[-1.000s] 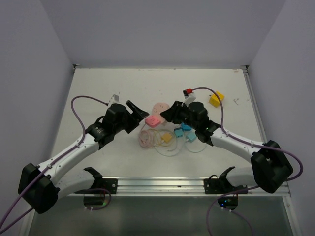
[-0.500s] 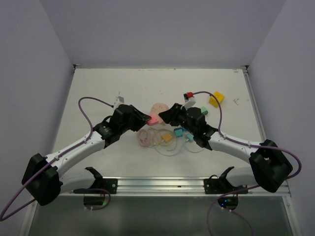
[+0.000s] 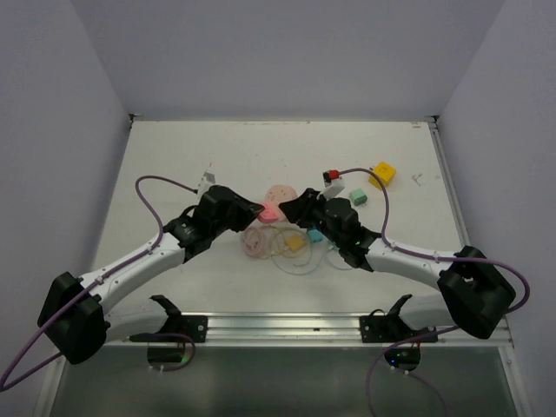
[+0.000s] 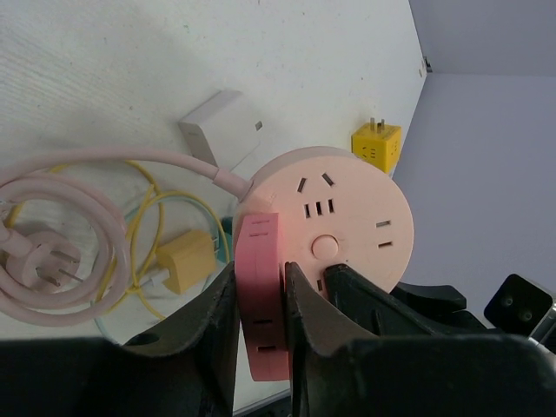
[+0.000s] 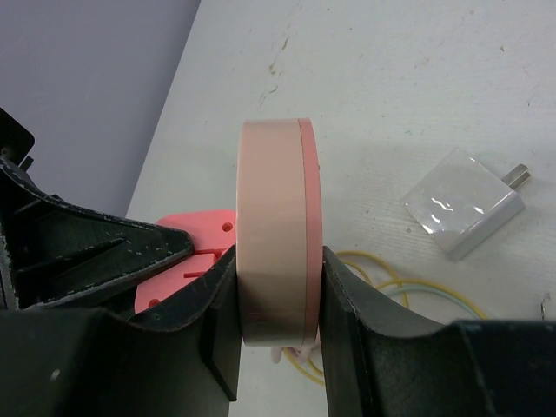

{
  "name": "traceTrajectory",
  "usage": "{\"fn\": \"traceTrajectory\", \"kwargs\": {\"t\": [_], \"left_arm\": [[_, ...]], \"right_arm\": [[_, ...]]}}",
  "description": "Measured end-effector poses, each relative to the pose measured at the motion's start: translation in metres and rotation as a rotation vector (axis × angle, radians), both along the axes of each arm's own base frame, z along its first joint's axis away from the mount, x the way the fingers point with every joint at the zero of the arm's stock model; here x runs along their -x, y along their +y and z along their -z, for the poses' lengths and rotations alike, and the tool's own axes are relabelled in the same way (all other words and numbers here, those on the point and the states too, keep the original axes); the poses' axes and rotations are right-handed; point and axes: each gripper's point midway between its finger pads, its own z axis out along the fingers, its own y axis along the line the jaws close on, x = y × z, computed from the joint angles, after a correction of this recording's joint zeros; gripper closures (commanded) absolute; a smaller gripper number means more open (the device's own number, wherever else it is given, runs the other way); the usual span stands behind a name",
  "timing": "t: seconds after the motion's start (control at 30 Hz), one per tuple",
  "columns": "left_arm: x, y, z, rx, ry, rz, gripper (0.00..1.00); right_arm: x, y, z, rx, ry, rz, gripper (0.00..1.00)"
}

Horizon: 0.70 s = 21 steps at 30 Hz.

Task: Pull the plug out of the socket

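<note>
Between the left gripper's (image 4: 259, 276) fingers sits the plug (image 4: 258, 234), pinched tight and not yet out of the socket (image 4: 347, 217). Opposite it, the right gripper (image 5: 278, 261) clamps the socket's rim. Both grips look set; only the pull apart is left.

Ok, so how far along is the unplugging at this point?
Done: the right gripper clamps the round socket by its rim, and the left gripper is closed on the pink plug. In hand: both grips are set, with the plug seated against the socket's face. Left: the pull itself; no gap shows between plug and socket yet.
</note>
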Motion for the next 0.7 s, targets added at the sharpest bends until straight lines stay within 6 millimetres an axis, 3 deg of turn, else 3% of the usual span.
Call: {"fn": "traceTrajectory", "kwargs": {"t": [0.7], "left_arm": [[0.022, 0.014, -0.012, 0.048, 0.041, -0.045, 1.0]], "right_arm": [[0.01, 0.007, 0.001, -0.037, -0.005, 0.02, 1.0]]}}
